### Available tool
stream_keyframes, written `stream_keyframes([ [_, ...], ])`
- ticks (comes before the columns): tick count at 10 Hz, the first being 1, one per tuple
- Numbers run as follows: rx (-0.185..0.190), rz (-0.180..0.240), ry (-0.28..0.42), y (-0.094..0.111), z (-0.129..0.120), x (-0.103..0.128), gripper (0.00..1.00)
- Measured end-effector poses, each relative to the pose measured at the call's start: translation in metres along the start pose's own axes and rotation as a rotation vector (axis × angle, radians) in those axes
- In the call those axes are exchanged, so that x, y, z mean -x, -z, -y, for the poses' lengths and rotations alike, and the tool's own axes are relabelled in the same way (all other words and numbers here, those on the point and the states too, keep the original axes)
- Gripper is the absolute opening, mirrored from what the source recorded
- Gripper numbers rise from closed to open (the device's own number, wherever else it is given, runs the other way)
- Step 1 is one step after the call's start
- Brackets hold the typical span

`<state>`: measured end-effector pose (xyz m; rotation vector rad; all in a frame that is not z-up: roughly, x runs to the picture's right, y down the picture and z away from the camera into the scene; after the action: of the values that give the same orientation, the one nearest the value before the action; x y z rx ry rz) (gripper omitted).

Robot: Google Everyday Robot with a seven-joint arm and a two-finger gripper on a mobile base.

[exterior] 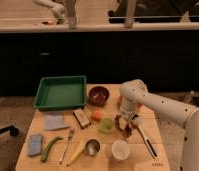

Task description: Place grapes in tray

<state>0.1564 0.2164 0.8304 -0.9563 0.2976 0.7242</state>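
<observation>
Gripper position: my gripper [124, 122] points down over the right half of the wooden table [158, 152], at the end of my white arm [158, 104], which comes in from the right.
Gripper state: it is closed; I cannot tell whether it is holding anything.
Grapes: the dark reddish grapes [127, 132] lie on the table directly under my gripper. I cannot tell whether the two touch.
Nearest neighbours: a light green fruit [107, 125] sits just beside the grapes on their left, with an orange fruit [96, 115] near it. A white cup [120, 149] stands in front of the grapes.
Right side: a dark, slim utensil [146, 140] lies near the grapes.
Behind: a dark bowl [98, 95] sits toward the back of the table.
Tray: the green tray [43, 95] rests at the back left corner, well apart from the grapes.
Front left: a fork [68, 145], a metal cup [92, 146] and a blue sponge [35, 144] lie there.
</observation>
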Motion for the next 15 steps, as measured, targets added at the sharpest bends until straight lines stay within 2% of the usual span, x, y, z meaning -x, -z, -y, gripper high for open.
stream_keyframes([
  [6,-0.076,0.039,0.004,0.024,-0.005,-0.004,0.00],
  [8,-0.097,0.070,0.000,0.037,-0.006,-0.007,0.00],
  [12,-0.153,0.138,-0.002,0.071,-0.009,-0.015,0.00],
  [15,-0.194,0.173,0.036,0.101,-0.020,-0.009,0.00],
])
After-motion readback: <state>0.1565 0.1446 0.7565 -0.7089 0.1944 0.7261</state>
